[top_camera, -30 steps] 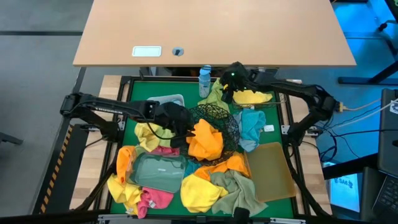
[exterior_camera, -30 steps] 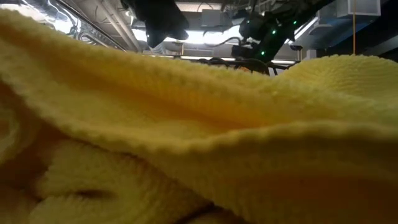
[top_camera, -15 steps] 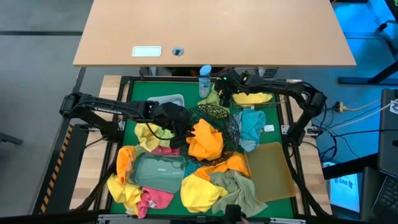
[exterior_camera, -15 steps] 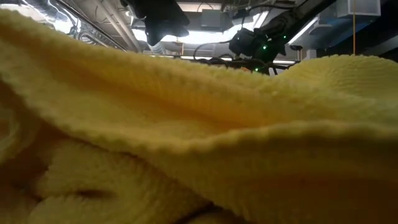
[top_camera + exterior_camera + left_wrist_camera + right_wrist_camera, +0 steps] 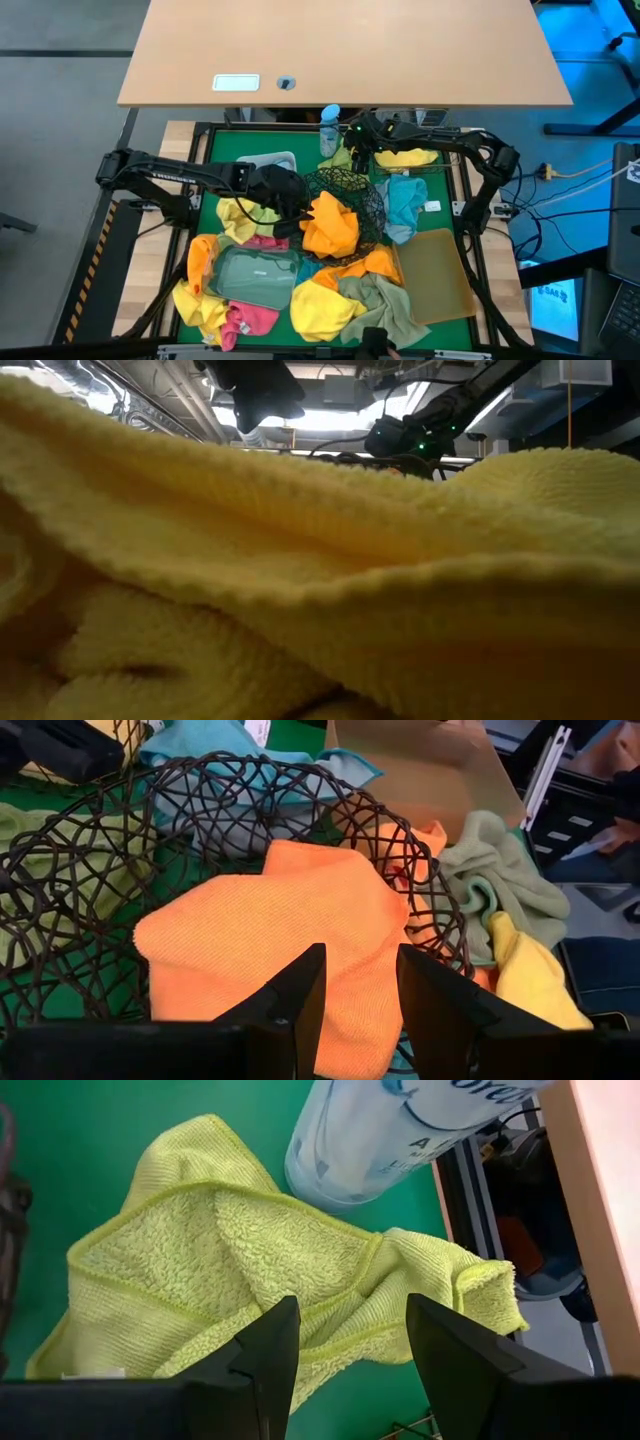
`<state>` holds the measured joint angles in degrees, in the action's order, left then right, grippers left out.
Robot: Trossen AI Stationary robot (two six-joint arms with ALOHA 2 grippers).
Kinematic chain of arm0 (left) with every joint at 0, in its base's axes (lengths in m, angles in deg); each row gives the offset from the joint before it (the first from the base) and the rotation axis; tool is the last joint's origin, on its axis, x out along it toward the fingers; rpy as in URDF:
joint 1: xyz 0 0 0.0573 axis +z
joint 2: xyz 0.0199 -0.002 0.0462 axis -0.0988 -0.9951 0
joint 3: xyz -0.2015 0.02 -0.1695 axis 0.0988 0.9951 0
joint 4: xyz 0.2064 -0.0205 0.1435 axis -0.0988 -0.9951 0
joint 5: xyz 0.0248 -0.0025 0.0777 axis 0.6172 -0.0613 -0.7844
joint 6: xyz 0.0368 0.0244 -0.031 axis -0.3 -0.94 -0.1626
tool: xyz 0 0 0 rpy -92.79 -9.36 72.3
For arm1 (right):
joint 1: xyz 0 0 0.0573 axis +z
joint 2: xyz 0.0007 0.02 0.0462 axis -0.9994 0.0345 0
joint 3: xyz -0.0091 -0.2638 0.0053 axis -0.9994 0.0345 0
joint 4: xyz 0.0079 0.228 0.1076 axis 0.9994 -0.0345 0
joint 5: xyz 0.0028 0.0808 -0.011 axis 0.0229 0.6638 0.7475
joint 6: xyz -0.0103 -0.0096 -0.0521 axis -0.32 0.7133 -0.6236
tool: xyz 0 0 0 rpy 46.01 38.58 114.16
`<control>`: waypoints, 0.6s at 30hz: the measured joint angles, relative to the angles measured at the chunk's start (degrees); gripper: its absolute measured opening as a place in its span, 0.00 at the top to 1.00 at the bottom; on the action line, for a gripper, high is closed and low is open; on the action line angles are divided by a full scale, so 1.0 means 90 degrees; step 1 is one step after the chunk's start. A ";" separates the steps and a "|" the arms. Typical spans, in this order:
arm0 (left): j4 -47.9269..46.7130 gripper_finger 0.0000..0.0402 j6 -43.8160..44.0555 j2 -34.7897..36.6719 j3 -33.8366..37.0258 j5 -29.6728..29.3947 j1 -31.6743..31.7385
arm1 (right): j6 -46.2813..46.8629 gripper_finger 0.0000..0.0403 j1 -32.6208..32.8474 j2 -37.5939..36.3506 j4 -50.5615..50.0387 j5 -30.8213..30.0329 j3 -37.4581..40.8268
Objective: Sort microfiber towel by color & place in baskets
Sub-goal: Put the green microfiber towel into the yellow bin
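Towels lie heaped over my green table (image 5: 210, 165); an orange towel (image 5: 330, 225) sits in the round wire bowl (image 5: 350, 190) at centre. My left hand (image 5: 355, 995) reaches in from nine o'clock and hangs open above that orange towel. My right hand (image 5: 350, 1345) stretches to twelve o'clock, open over a lime towel (image 5: 230, 1270) beside the bottle (image 5: 390, 1130).

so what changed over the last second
The right gripper came down near the blue-capped bottle, and is now above the lime green towel beside it, open and holding nothing. The left gripper stayed open by the orange towel in the black wire-mesh bowl. No towel moved.
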<state>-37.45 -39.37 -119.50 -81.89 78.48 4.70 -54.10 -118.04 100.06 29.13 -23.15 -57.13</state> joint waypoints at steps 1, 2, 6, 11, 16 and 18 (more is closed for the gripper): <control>0.0000 0.71 0.0000 0.0000 0.0000 0.0000 0.0000 | 0.0060 0.55 0.0000 0.0023 0.0004 -0.0032 0.0000; 0.0002 0.71 0.0000 0.0000 0.0000 0.0000 0.0000 | 0.0071 0.55 0.0000 0.0053 0.0010 -0.0050 0.0000; 0.0000 0.71 0.0000 -0.0002 0.0000 -0.0004 -0.0029 | 0.0103 0.55 0.0000 0.0229 0.0027 -0.0041 -0.0010; 0.0002 0.71 -0.0002 -0.0002 0.0002 -0.0012 -0.0120 | 0.0094 0.55 -0.0007 0.0454 0.0026 -0.0215 -0.0005; 0.0004 0.71 -0.0002 -0.0002 0.0002 -0.0017 -0.0216 | 0.0092 0.55 0.0001 0.0449 -0.0014 -0.0601 0.0007; 0.0004 0.71 -0.0002 -0.0005 0.0002 -0.0019 -0.0241 | 0.0091 0.55 0.0002 0.0449 -0.0022 -0.0605 0.0007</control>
<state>-37.41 -39.39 -119.54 -81.87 78.31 2.53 -53.29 -118.02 104.11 28.94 -28.59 -57.07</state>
